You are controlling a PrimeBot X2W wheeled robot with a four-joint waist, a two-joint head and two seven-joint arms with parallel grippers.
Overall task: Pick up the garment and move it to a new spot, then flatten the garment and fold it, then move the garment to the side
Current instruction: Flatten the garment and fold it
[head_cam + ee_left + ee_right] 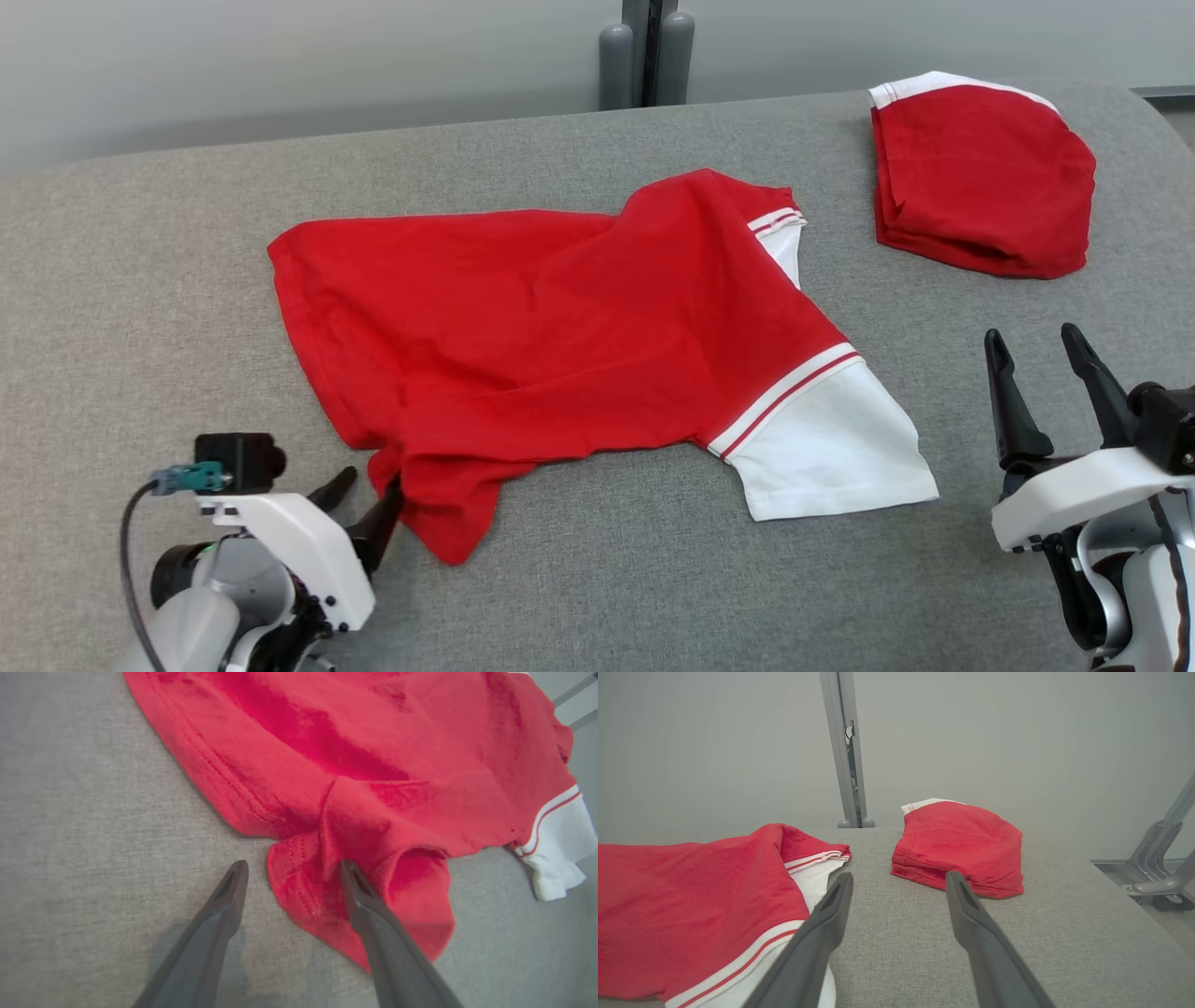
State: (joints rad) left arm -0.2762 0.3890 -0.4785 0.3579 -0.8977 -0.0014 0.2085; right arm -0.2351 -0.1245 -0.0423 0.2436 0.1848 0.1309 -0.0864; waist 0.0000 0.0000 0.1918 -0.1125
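Left gripper (293, 865) sits closest, low at the table's near-left, jaws wide apart & holding nothing. One dark finger tip rests at the bunched hem corner (303, 896); the other is over bare grey cover just beside it. That corner belongs to the red short-sleeved shirt w/ white, red-striped sleeve ends (560, 327). It lies spread but rumpled across the middle of the grey fabric-covered table (187, 280), hem toward the robot's left, sleeves toward its right. The near white sleeve (831, 448) lies flat; the far one is partly under a raised red fold.

Handling, my read: thin knit, light, limp, no stiffness, so it'll drape & drag rather than shift as one piece. Not fragile, and prob. not slippery on this textured cover. Best holds look like the hem corners or shoulder seams, pinching all layers. The crumpled corner btw the left fingers looks thick enough for a sure pinch.

Right gripper (1033, 333) hangs at the near-right, jaws also spread, empty, apart from the shirt's near sleeve. Beyond it, at the far-right, a second red garment, folded into a pad w/ a white edge (980, 177), rests clear of the shirt. Grey post (647, 47) stands behind the table's far edge.
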